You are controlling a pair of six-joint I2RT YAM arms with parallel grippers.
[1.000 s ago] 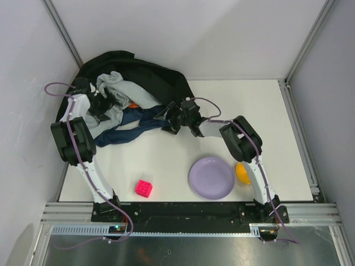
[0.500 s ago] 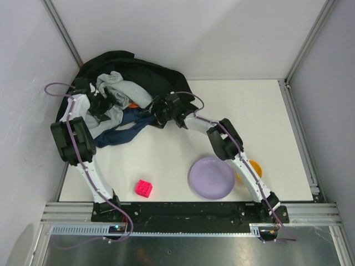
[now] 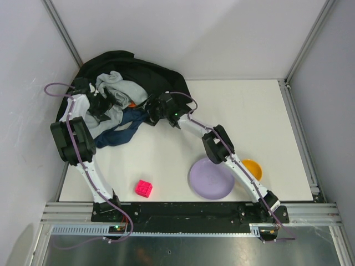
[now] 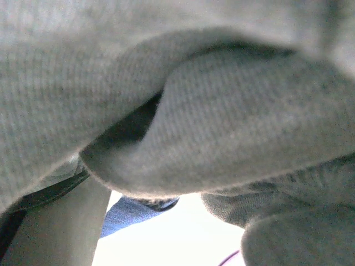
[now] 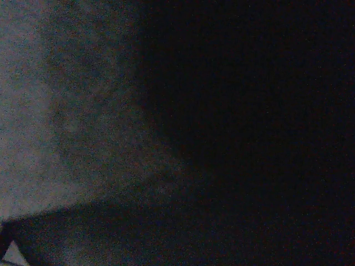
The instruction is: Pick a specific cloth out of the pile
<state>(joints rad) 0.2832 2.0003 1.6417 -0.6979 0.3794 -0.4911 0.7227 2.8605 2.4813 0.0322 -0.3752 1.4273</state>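
The right arm stretches farther left than a second ago. Its right gripper (image 3: 151,112) is now pushed into the heap of soft garments (image 3: 138,75), and the dark navy blue cloth (image 3: 119,133) bunches leftward. The elbow has swung off the small orange bowl (image 3: 252,168), uncovering it.

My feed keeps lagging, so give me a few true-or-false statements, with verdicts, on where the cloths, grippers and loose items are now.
1. The pink cube sits on the purple plate. False: it lies on the table, left of the plate, apart from it.
2. The right gripper is at the pile's edge, beside the navy cloth. True.
3. The navy cloth lies alone mid-table. False: it is at the pile's near edge, touching the grey cloth.
4. Grey cloth fills most of the left wrist view. True.
5. The orange bowl sits right of the plate. True.
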